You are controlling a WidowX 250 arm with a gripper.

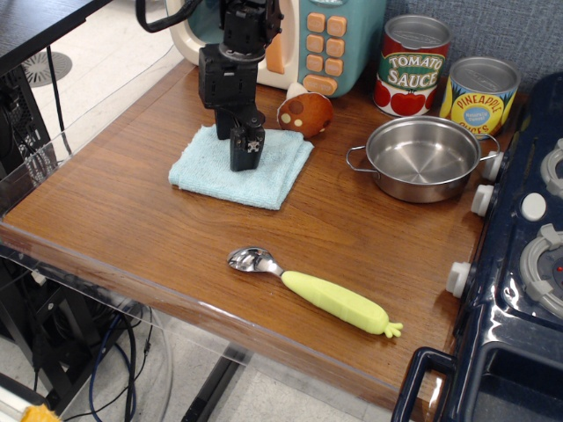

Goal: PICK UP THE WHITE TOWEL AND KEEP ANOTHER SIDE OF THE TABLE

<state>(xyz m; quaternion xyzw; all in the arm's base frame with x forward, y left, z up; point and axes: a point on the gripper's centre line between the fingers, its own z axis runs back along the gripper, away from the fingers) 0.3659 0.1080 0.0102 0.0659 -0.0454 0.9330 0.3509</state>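
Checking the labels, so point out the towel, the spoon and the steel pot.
light blue towel (207, 167), table camera view, bare left part.
spoon (339, 301), table camera view, yellow handle.
steel pot (422, 151), table camera view, inside bottom.

A grey-blue fabric wall panel (519, 31) stands behind the counter. Pale speckled floor (106, 53) shows at left, with dark cables (114, 352) hanging underneath and a black desk edge (35, 22) top left.

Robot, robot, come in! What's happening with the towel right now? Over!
Gripper down on the light blue towel, fingers wide open, grasp unclear. Towel flat on the table. Mushroom toy at its far corner, steel pot to the side. Over.
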